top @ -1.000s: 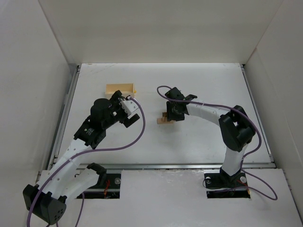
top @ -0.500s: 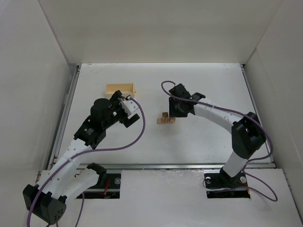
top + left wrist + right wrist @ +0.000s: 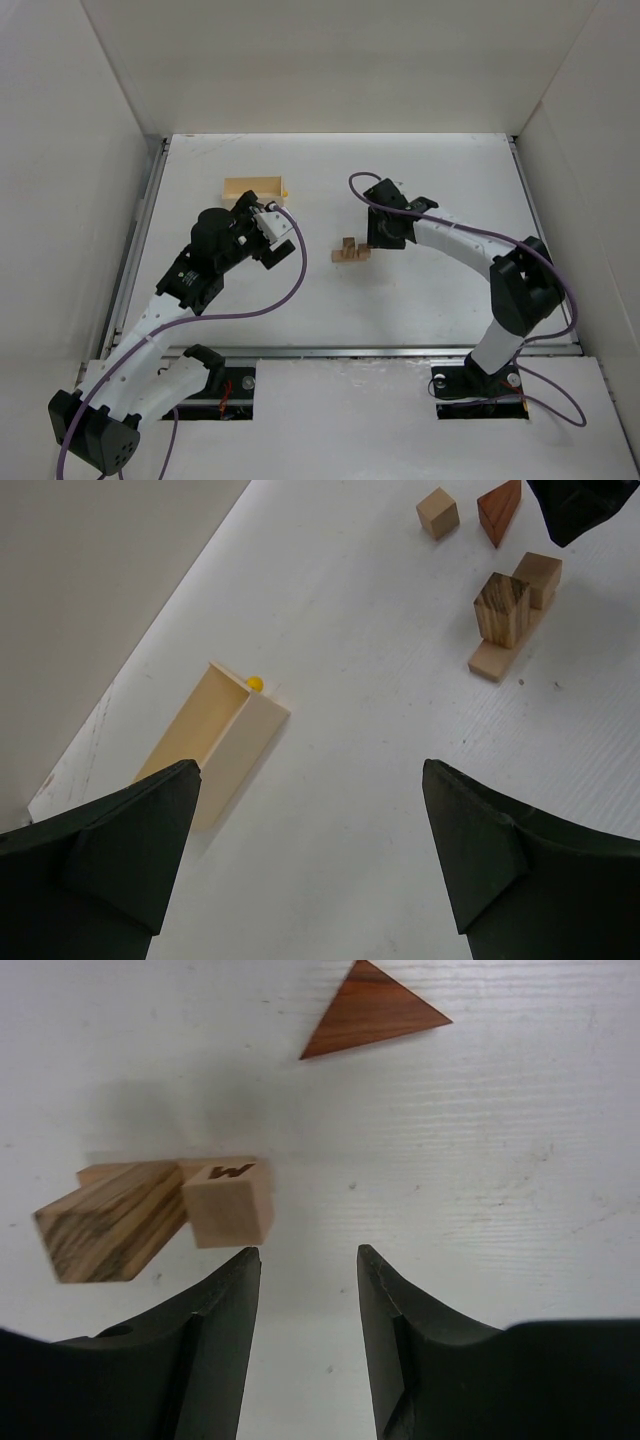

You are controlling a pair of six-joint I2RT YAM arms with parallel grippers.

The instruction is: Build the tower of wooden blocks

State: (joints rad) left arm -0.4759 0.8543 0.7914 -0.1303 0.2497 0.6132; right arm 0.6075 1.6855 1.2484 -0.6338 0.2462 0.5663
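Observation:
The wood block tower (image 3: 349, 251) is a flat pale plank (image 3: 495, 655) carrying an upright striped block (image 3: 502, 608) and a tan cube (image 3: 538, 577). In the right wrist view the cube (image 3: 230, 1210) shows a printed letter and the striped block (image 3: 110, 1220) stands to its left. A reddish-brown triangle (image 3: 370, 1010) lies flat on the table, apart from the stack. My right gripper (image 3: 308, 1255) hovers just right of the cube, jaws narrowly open with nothing between them. My left gripper (image 3: 310, 770) stands wide open and holds nothing, left of the stack (image 3: 272, 245).
A pale yellow open wooden box (image 3: 215, 742) lies at the back left, a small yellow ball (image 3: 255, 683) at its end. A loose pale cube (image 3: 438, 512) sits beside the triangle (image 3: 500, 510). White walls surround the table on three sides.
My right gripper has drawn back to the right, away from the stack, which now shows uncovered in the top view. The left arm has not moved.

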